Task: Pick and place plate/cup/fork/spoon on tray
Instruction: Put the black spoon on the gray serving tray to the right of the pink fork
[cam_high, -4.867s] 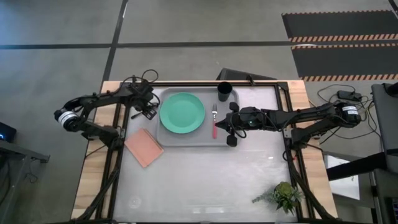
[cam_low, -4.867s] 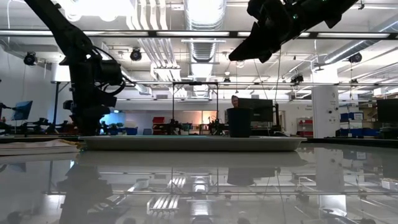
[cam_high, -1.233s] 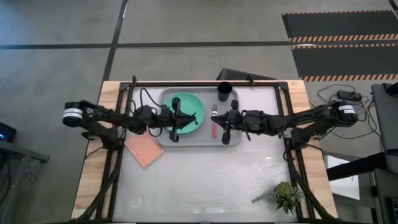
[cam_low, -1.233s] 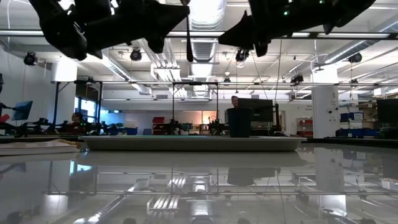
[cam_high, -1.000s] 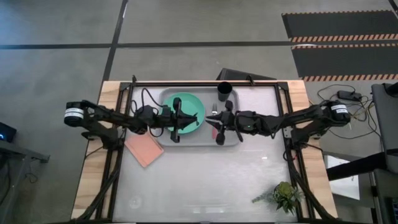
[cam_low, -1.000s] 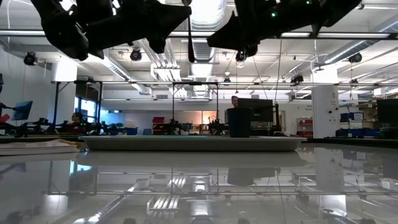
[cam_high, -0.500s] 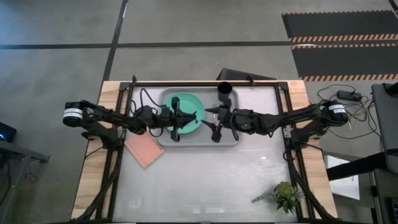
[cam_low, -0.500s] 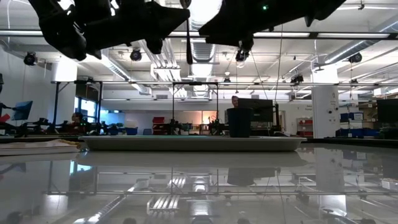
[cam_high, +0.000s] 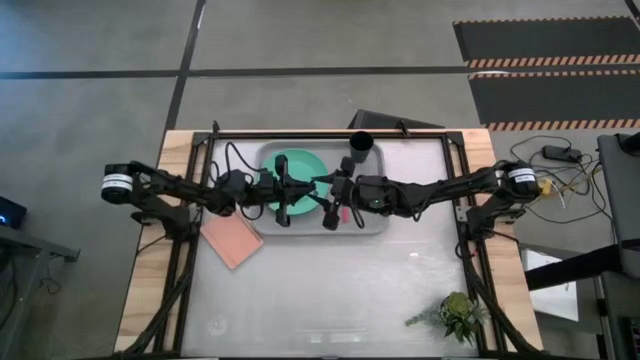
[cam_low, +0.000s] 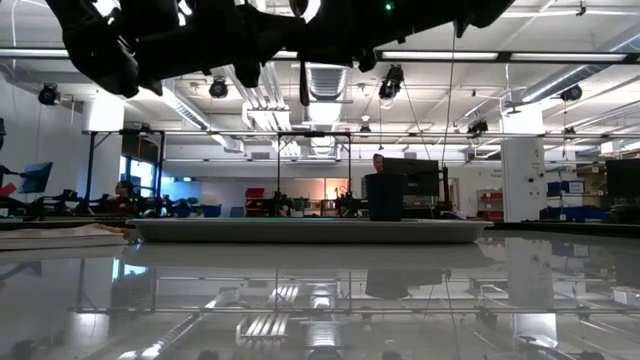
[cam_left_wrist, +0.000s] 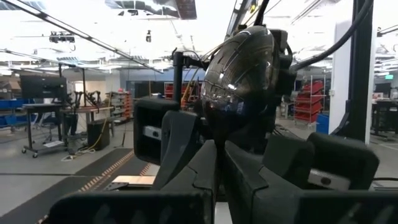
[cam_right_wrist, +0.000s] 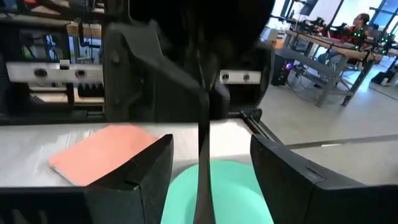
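Observation:
My left gripper (cam_high: 305, 192) reaches level over the grey tray (cam_high: 375, 218), shut on the dark spoon (cam_low: 303, 80). The spoon stands upright above the mint-green plate (cam_high: 300, 170). My right gripper (cam_right_wrist: 205, 174) is open, facing the left one. Its two fingers stand on either side of the spoon's hanging handle (cam_right_wrist: 200, 180) without touching it. The fork (cam_high: 344, 212) lies on the tray, mostly hidden under my right arm. The black cup (cam_high: 360, 147) stands upright in the tray's far right corner. My left gripper pinches the spoon between its two shut fingers (cam_left_wrist: 205, 165), just below the bowl (cam_left_wrist: 239, 74). The fingers come level from the table's left, across the spoon. The spoon is upright and lifted clear, with its bowl above the fingers and its handle (cam_right_wrist: 203, 118) hanging below.
A salmon-pink pad (cam_high: 232, 238) lies on the table just left of the tray's near corner. A small green plant (cam_high: 458, 316) sits near the table's front right. The table's near half (cam_high: 330, 290) holds nothing else.
My right gripper has moved toward the table's left, across the tray and over the fork, up to the spoon in my left gripper. Its fingers now stand on either side of the spoon's handle. The spoon stays upright in the same place.

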